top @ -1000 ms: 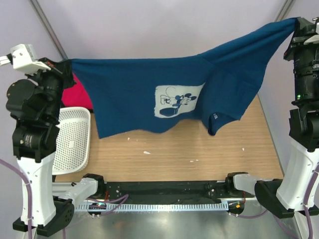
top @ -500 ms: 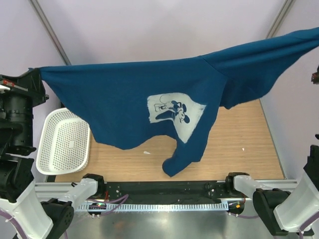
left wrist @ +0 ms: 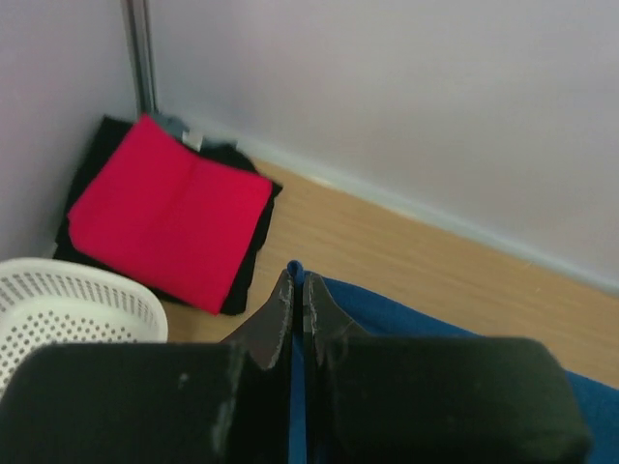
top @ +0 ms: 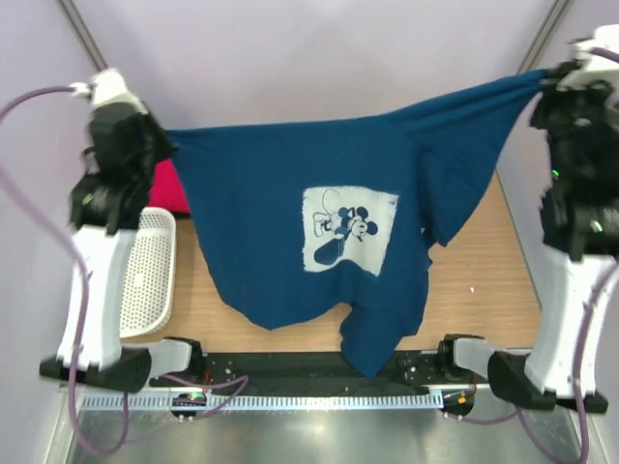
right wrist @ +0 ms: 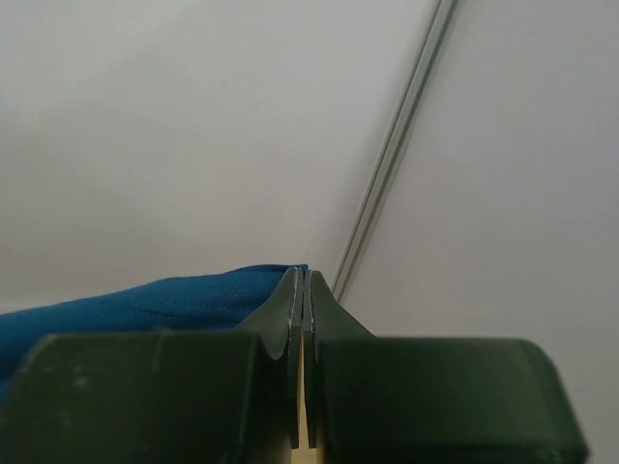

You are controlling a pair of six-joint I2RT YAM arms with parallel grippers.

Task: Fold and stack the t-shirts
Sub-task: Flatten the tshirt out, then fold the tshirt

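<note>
The dark navy blue t-shirt [top: 253,224] with a white cartoon print [top: 348,230] hangs spread in the air between my two arms, its lower end drooping over the table's near edge. My left gripper [top: 162,145] is shut on its left top corner; blue cloth [left wrist: 406,314] shows between the jaws of the left gripper [left wrist: 297,275]. High on the right, my right gripper [top: 542,89] is shut on the other corner, with the blue cloth [right wrist: 145,304] just beside the right gripper [right wrist: 304,275]. A folded pink-red t-shirt [left wrist: 169,222] lies on a black one [left wrist: 247,275] in the far left corner.
A white perforated basket [top: 145,275] stands on the wooden table [top: 474,280] at the left, by the left arm's base; its rim [left wrist: 77,290] also shows in the left wrist view. Grey walls close the back and sides, with a metal post [right wrist: 392,155] in the right corner.
Both arms swung wide apart, then came back inward. The blue shirt stays gripped and stretched; its lower end has swung down toward the near edge.
</note>
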